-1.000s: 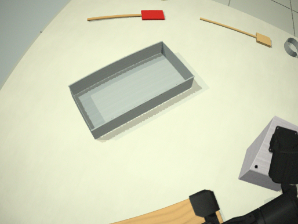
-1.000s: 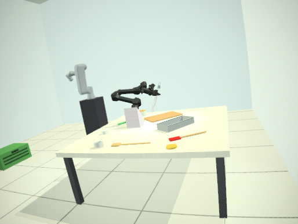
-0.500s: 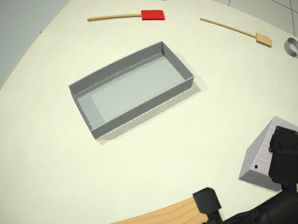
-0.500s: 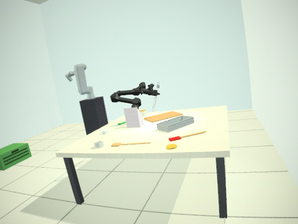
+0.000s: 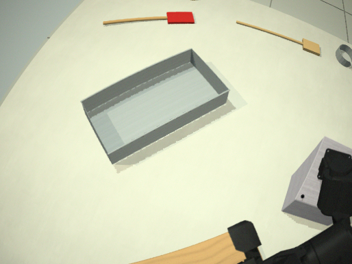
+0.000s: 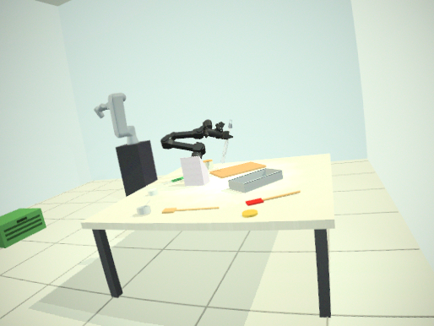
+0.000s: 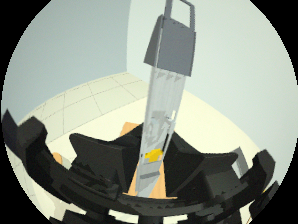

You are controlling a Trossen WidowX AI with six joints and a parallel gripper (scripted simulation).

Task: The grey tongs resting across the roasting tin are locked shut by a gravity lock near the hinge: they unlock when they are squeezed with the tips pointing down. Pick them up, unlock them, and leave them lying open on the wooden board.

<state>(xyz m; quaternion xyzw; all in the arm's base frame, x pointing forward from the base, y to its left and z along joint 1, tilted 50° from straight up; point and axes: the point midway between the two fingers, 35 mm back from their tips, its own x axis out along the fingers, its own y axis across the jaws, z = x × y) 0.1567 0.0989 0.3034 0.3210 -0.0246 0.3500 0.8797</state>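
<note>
The grey tongs (image 6: pixel 224 152) (image 7: pixel 166 86) hang nearly upright in the air, their arms close together. In the exterior view the long thin part points down toward the wooden board (image 6: pixel 237 169) (image 5: pixel 202 252). In the wrist view the dark looped end stands nearest the camera, and a small yellow piece sits on the tongs between my fingers. My gripper (image 6: pixel 226 136) (image 7: pixel 154 125) is shut on the tongs, well above the table and over the board's near end. The grey roasting tin (image 5: pixel 164 131) (image 6: pixel 255 181) is empty and lies beside the board.
A pale grey box (image 5: pixel 303 191) (image 6: pixel 194 171) stands by the arm's base. A red-headed spatula (image 5: pixel 179 17) (image 6: pixel 255 202), a wooden spatula (image 5: pixel 309 46) (image 6: pixel 190 209), a metal ring (image 5: pixel 344 55) (image 6: pixel 143 209) and a yellow disc (image 6: pixel 249 213) lie on the table. A second grey arm on a dark pedestal (image 6: pixel 136 166) stands behind.
</note>
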